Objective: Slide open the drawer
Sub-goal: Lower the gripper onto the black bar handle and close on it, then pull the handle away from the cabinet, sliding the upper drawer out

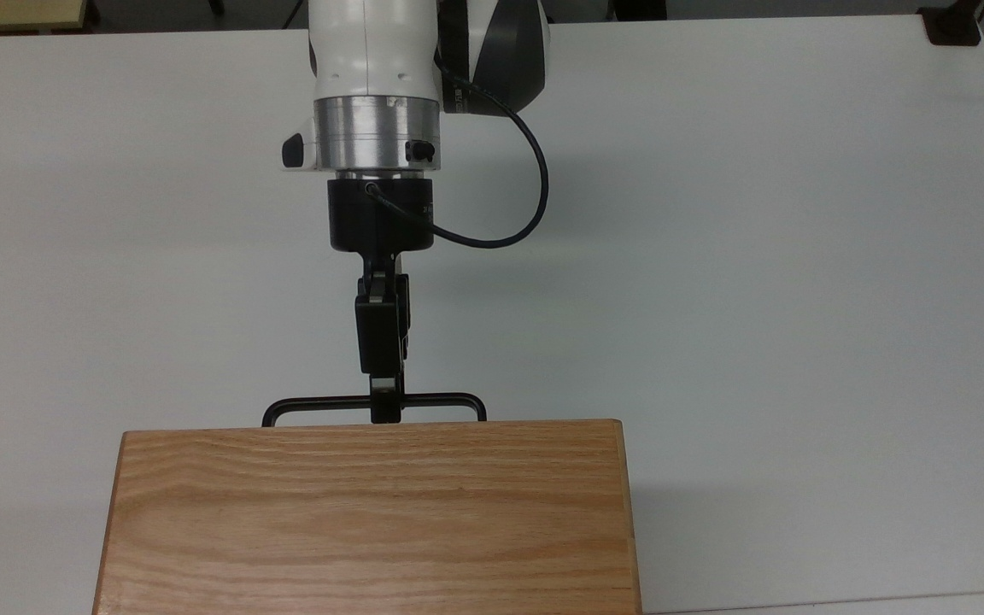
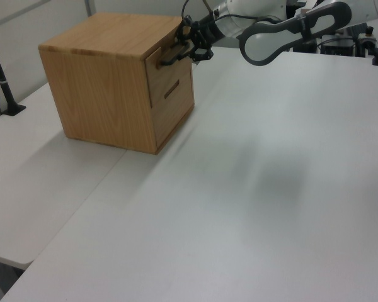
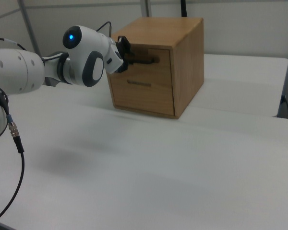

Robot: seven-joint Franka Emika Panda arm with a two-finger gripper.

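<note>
The gripper (image 1: 386, 408) sits right at the black handle (image 1: 441, 399) of the top drawer (image 2: 169, 69), but I can't tell if it's clamped. The drawer is flush in the wooden box (image 1: 372, 521) near the table's (image 1: 757, 256) edge, with lots of bare tabletop in front.

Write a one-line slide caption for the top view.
Panda gripper reaches the black bar handle of the closed oak drawer on a white table.
</note>
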